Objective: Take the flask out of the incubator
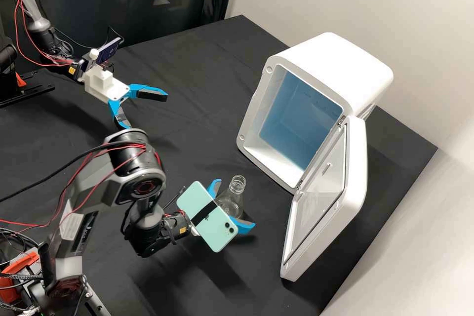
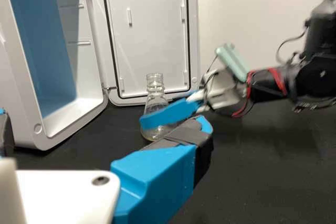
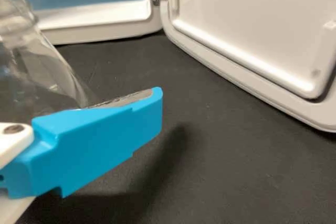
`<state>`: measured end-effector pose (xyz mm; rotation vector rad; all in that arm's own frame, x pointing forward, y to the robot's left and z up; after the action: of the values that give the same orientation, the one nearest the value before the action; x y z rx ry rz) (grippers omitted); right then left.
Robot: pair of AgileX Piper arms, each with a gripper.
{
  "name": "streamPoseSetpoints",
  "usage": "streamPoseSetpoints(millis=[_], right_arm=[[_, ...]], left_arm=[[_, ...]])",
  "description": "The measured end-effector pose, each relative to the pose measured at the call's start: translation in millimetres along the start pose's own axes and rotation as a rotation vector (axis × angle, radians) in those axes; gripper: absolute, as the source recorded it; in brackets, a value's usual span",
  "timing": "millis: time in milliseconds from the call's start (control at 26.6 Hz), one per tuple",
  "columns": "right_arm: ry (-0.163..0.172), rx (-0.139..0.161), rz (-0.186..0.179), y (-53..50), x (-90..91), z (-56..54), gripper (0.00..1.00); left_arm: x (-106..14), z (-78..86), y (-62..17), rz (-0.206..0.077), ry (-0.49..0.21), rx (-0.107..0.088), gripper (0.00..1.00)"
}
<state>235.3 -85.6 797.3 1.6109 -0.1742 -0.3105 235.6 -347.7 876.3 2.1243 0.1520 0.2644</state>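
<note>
The clear glass flask (image 1: 233,196) stands upright on the black bench in front of the white incubator (image 1: 345,66), outside its blue chamber. My right gripper (image 1: 231,208) is open around the flask's lower body, one blue finger on each side. In the right wrist view the glass (image 3: 31,61) rests against my finger (image 3: 100,127). The left wrist view shows the flask (image 2: 155,109) with the right arm's finger (image 2: 170,115) across its base. My left gripper (image 1: 146,109) hangs open and holds nothing, well to the left of the incubator.
The incubator door (image 1: 340,192) is swung fully open, its inner face turned to the flask. A mint-green phone (image 1: 210,217) is strapped to the right wrist. Cables and arm bases crowd the bench's left edge. The bench (image 1: 207,79) ends just right of the incubator.
</note>
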Motion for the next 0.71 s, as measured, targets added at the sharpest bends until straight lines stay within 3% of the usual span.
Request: streamPoseSetpoints(millis=[150, 263, 338, 414, 526, 714], right_arm=[[0.056, 0.021, -0.01, 7.7, -20.0, -5.4, 1.0], [0.099, 0.079, -0.027, 13.7, -34.4, -7.6, 1.0], [0.131, 0.118, -0.015, 20.5, -44.5, -10.7, 1.0], [0.141, 0.149, 0.005, 25.2, -51.1, -11.8, 1.0], [0.15, 0.162, 0.025, 29.2, -55.1, -13.4, 1.0], [0.154, 0.158, 0.023, 29.4, -55.4, -13.8, 1.0]], left_arm=[[0.8, -1.2, -3.9, -0.021, 0.005, 0.027, 1.0], [0.8, -1.2, -3.9, -0.021, 0.005, 0.041, 1.0], [0.8, -1.2, -3.9, -0.021, 0.005, 0.041, 1.0], [0.8, -1.2, -3.9, -0.021, 0.005, 0.041, 1.0], [0.2, -0.5, -1.6, -0.012, 0.004, 0.041, 1.0], [-2.3, 2.1, 7.3, 0.024, -0.003, 0.029, 1.0]])
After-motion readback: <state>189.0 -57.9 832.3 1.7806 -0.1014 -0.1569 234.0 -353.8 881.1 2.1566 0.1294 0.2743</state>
